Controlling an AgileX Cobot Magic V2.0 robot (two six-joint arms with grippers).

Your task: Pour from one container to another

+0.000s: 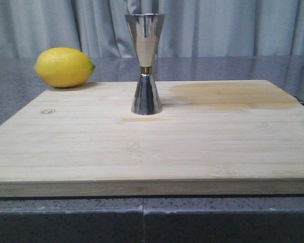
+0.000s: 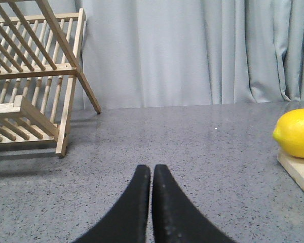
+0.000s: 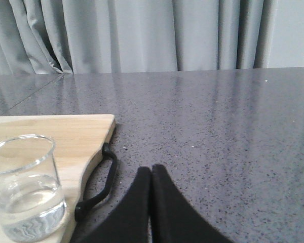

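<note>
Both grippers' jaws are closed and empty. Open the right gripper (image 3: 151, 172), grasp the clear water-filled glass (image 3: 24, 187) low, then tip slowly over the steel hourglass jigger (image 1: 145, 63).

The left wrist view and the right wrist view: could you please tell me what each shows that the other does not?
Only the left wrist view shows the wooden dish rack and the lemon. Only the right wrist view shows the glass holding clear liquid and the board's black handle. Both show the grey countertop, the curtain, part of the cutting board, and a pair of closed black fingers.
</note>
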